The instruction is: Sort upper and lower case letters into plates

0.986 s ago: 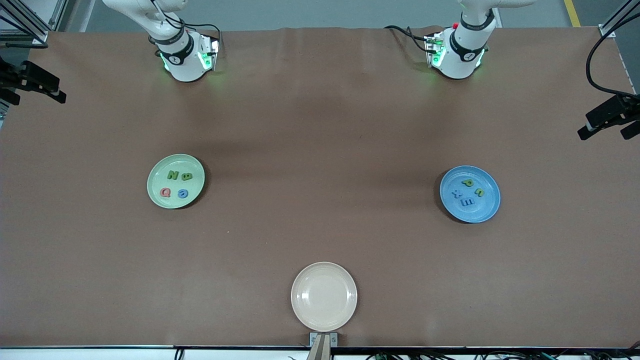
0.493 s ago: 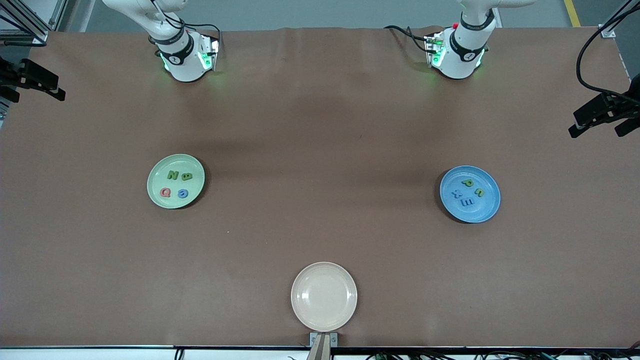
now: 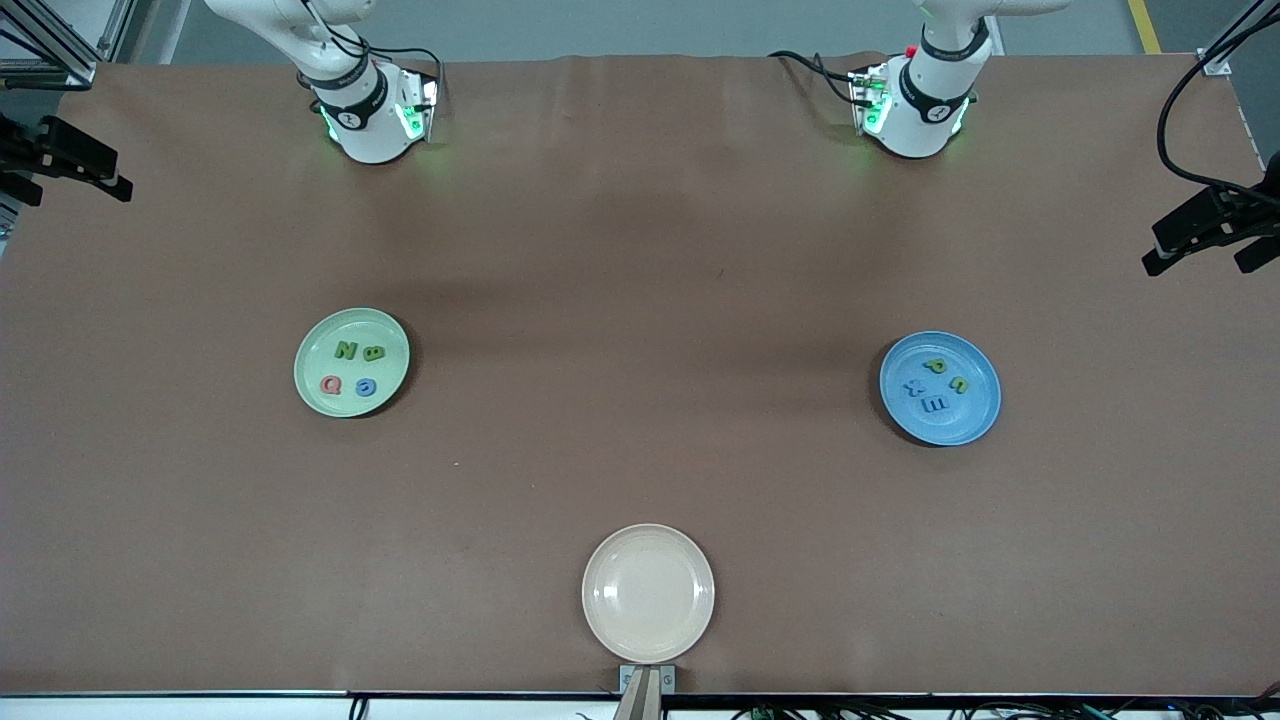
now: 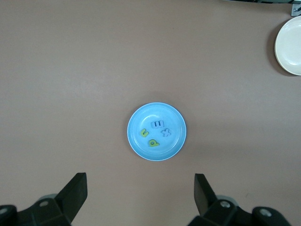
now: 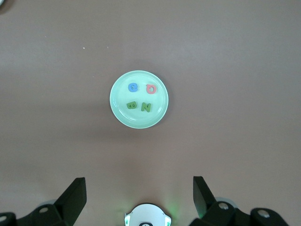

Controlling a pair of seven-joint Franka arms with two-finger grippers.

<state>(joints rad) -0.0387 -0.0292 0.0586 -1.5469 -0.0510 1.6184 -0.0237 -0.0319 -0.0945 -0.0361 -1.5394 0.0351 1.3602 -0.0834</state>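
Green plate (image 3: 351, 361) holds N, B, Q, C; blue plate (image 3: 940, 388) holds p, u, x, m (image 3: 935, 404). Judged: no letter misplaced. Left gripper (image 4: 140, 197), right gripper (image 5: 139, 195): jaws spread, empty, high over bench.

Both arms wait raised, left hand (image 4: 140, 193) and right hand (image 5: 139, 194) open.

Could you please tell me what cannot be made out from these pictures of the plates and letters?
- Front view: both grippers sit at the picture's side edges, partly cut off.
- Left wrist view: left gripper shows open fingertips only; cream plate is cut by the edge.
- Right wrist view: the dark green letter on the green plate is unreadable.
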